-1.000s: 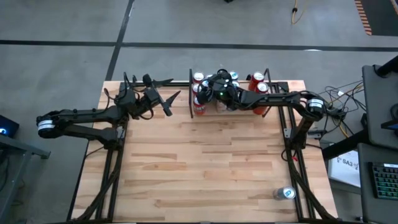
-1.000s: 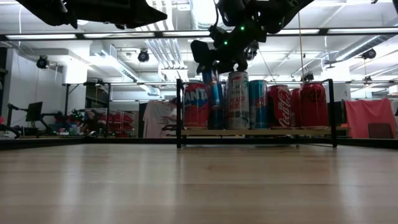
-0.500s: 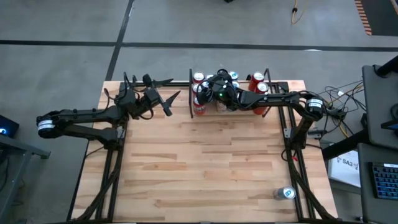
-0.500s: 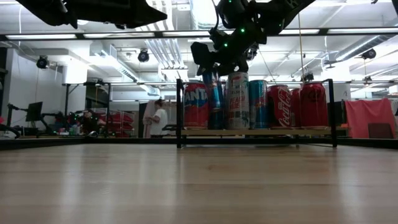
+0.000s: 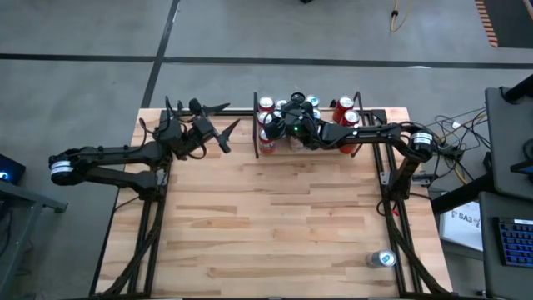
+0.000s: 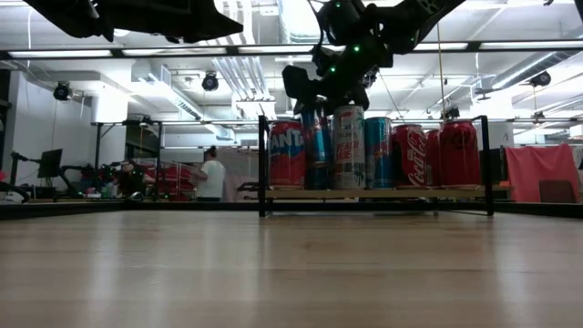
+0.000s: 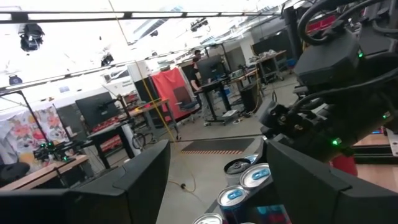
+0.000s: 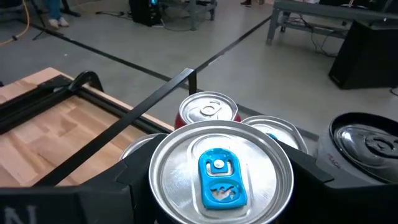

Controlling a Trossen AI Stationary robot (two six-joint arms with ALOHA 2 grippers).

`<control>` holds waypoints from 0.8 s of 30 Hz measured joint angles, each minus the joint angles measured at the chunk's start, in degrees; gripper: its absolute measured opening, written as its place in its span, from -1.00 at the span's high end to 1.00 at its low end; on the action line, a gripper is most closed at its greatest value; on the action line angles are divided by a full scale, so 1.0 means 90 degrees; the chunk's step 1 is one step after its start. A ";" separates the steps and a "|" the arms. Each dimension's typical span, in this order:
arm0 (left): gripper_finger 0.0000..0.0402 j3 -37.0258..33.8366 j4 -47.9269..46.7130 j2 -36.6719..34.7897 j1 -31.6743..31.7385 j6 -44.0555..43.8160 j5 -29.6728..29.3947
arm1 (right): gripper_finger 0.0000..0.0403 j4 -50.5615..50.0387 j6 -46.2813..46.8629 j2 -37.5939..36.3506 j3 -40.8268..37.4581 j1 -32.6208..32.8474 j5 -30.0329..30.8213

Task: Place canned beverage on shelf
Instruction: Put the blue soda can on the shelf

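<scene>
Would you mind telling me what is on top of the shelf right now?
The shelf carries a row of upright cans: an orange can, a blue can gripped by the right tool, and red cans. Cans behind them are partly covered.

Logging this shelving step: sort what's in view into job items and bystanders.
Job: right gripper closed around the blue-tab can; shelf; cans already standing on it.

Lying about: lone can at the table's near right; left gripper, open, idle.
</scene>
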 joint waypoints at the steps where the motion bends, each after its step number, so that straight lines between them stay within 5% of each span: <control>1: -0.25 0.0000 -0.0001 0.0000 0.0000 0.0000 -0.0002 | -0.10 0.0013 0.0030 0.0000 -0.0013 0.0000 0.0027; 24: -0.25 0.0000 0.0002 0.0000 0.0000 0.0000 -0.0002 | -0.19 0.0032 0.0034 -0.0010 -0.0101 0.0015 0.0161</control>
